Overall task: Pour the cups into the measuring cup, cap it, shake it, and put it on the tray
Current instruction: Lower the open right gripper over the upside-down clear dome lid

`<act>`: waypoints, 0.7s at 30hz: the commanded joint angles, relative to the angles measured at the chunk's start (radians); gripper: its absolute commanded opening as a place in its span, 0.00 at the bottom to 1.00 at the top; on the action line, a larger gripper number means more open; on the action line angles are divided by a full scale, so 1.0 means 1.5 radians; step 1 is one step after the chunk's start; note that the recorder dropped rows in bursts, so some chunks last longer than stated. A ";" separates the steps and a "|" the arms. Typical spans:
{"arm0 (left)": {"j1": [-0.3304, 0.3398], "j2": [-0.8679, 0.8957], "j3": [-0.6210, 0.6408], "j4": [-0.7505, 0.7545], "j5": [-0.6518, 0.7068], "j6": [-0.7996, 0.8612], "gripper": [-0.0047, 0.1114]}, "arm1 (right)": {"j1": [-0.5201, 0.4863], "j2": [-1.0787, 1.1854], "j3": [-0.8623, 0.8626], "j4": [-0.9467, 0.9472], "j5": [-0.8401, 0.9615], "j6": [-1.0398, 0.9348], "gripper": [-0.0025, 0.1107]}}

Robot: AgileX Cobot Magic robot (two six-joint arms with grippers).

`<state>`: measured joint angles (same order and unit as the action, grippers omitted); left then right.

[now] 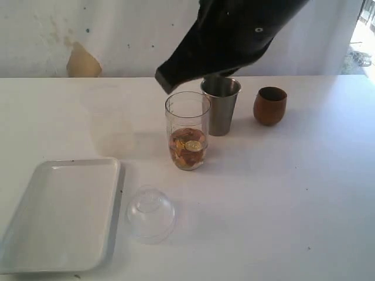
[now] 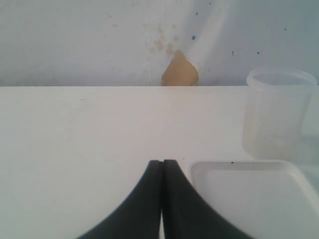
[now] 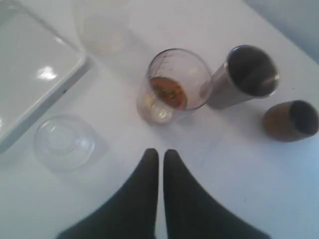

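Left gripper [image 2: 162,162], pressed shut and empty, is held higher than the tray [image 1: 58,216], the bare destination at far left. The dome lid [image 1: 151,213] lies just right of it, near the upright measuring cup [image 1: 187,132] at centre, which holds brown pieces and appears ready for capping. Steel tumbler [image 1: 221,105] and wooden cup [image 1: 270,105] stand upright to its right, seemingly emptied; right gripper [image 3: 160,152] hangs above, jaws practically closed on nothing.

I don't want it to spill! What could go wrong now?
The measuring cup holds bits and is uncapped; a bump from the arm above could tip it. The steel tumbler stands right beside it, so grabbing either might knock the other. The lid lies beside the tray and may slide.
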<state>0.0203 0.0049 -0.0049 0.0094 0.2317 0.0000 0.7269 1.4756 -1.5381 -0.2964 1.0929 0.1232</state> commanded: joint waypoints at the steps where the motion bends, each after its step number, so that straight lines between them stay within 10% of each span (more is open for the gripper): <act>1: -0.003 -0.003 0.003 0.001 0.001 0.000 0.04 | 0.003 0.040 -0.005 0.082 0.085 -0.043 0.26; 7: -0.003 -0.003 0.003 0.001 0.001 0.000 0.04 | 0.007 0.136 -0.005 0.174 0.085 -0.043 0.55; 21: -0.003 -0.003 0.003 0.001 0.001 0.000 0.04 | 0.014 0.299 -0.016 0.210 -0.027 -0.014 0.55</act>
<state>0.0203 0.0049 -0.0049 0.0094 0.2317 0.0000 0.7398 1.9046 -1.5470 0.0087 1.0845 0.0969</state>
